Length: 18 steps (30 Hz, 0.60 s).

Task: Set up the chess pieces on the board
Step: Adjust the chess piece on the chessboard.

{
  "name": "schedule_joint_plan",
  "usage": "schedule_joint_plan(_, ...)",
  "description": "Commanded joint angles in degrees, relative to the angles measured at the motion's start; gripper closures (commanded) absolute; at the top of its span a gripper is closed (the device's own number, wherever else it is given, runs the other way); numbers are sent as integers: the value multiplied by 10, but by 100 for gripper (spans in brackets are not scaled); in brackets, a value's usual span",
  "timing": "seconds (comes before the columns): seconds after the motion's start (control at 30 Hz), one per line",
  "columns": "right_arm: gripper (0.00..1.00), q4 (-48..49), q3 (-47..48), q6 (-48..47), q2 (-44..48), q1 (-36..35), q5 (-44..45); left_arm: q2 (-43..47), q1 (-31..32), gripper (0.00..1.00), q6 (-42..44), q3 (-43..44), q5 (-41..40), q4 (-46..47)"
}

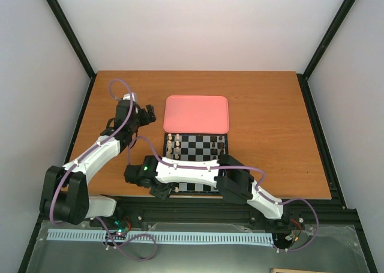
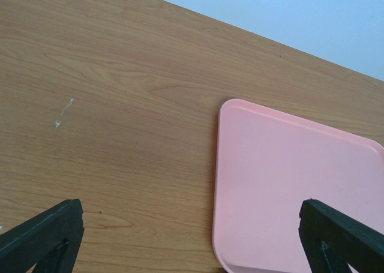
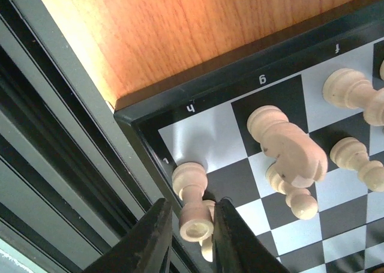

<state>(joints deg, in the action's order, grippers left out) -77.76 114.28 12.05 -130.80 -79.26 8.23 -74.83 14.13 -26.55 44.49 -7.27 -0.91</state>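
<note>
Right gripper [image 3: 193, 204] is down at the near-left corner of the board [image 1: 204, 146], jaws set narrow around a cream rook [image 3: 191, 186] that stands on the corner square. Can't tell if they actually pinch it or just flank it. A knight [image 3: 291, 150] sits right next door, with pawns [image 3: 298, 201] crowding close. The black frame rail [image 3: 72, 165] runs just beside that board edge.

Left gripper [image 2: 191, 213] hangs wide open, holding nothing, over the table [image 2: 120, 105] by the pink tray [image 2: 288, 183]. From above, the right arm [image 1: 198, 171] lies across the board's near rows.
</note>
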Motion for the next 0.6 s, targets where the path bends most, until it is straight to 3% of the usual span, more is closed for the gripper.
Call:
schedule_joint_plan(0.0, 81, 19, -9, 4, 14, -6, 2, 9, -2, 0, 1, -1, 0, 12)
schedule_joint_plan(0.57, 84, 38, -5, 7, 23, -6, 18, 6, -2, 0, 3, 1, -5, 10)
